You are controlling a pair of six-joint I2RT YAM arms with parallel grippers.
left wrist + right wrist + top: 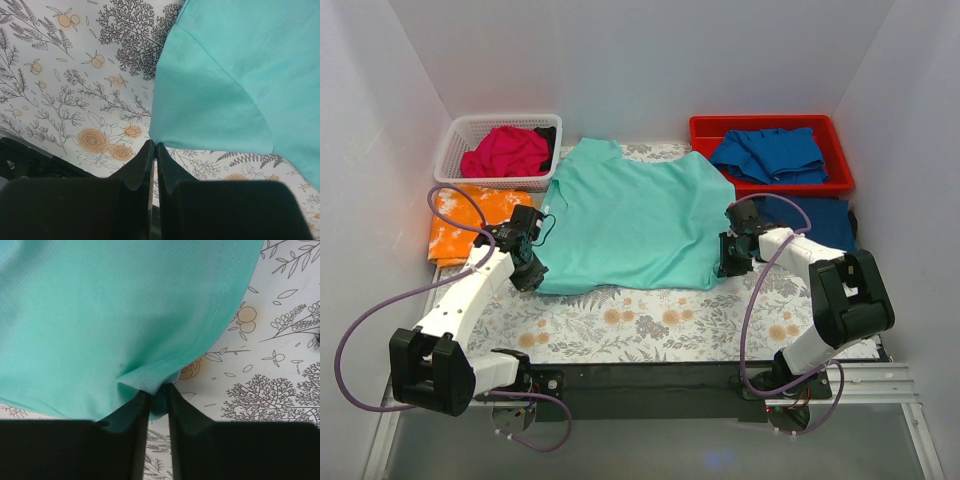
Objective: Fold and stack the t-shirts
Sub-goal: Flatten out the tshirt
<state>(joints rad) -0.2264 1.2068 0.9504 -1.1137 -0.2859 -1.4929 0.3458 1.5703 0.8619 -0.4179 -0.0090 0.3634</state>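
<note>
The mint-teal t-shirt (630, 225) lies spread flat on the fern-printed sheet (650, 325), mid-table; the left gripper (153, 146), fingers pressed together, pinches its near left corner; the right gripper (157, 391) nips the bunched hem at its near right corner.

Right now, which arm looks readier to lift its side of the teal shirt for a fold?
Left, probably. The left gripper is shut on the corner of the mint-teal t-shirt. The right gripper has the hem bunched between jaws that stand apart, so its hold looks less sure.
</note>
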